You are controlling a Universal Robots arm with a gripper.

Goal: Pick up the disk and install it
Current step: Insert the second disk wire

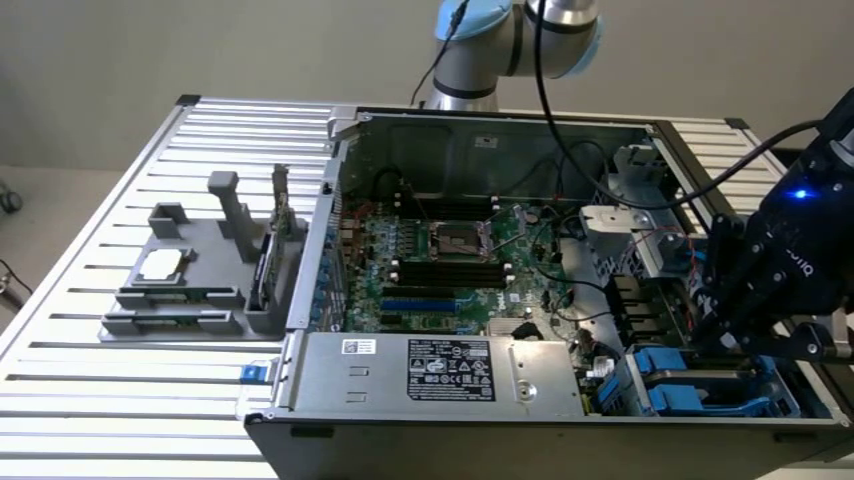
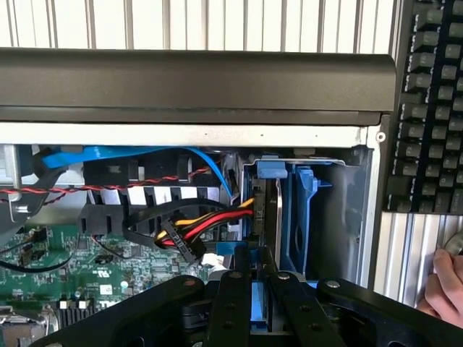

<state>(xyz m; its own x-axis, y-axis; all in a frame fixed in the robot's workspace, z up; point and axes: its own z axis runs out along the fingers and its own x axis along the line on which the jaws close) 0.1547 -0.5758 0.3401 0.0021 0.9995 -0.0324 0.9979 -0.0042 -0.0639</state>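
One disk (image 2: 269,210), a silver-grey metal hard drive in a blue plastic carrier bracket, stands on edge in the drive bay at the front corner of the open grey metal computer case (image 1: 350,135), on the exterior view's right. Its thin edge faces the wrist camera, with the blue tab of the bracket at its far end against the case's front wall. The black gripper (image 2: 253,280) is directly over it. The two black fingers (image 2: 230,303) are drawn close together with the disk's blue-edged near end pinched between them. In the exterior view the gripper (image 1: 727,340) hangs low into that same corner of the case.

Just beside the disk in the bay sits a second blue plastic carrier (image 2: 304,217), nearer the case's side wall. On the disk's other side a bundle of red, yellow and black power wires (image 2: 210,223) runs to it, with a flat blue cable (image 2: 145,153) and a twisted red-and-black wire (image 2: 108,184) beyond. The green motherboard (image 1: 441,250) covers the case floor, and a large silver box with a black-and-white label (image 1: 441,370) lies along the case's near edge.

The case rests on a slatted metal table (image 1: 134,400). Near the table's edge on the exterior view's left stands a grey plastic fixture (image 1: 200,300) carrying a small square silver chip (image 1: 163,264). A black keyboard (image 2: 434,108) lies outside the case by the bay, and a person's hand (image 2: 445,289) rests on the slats near it.
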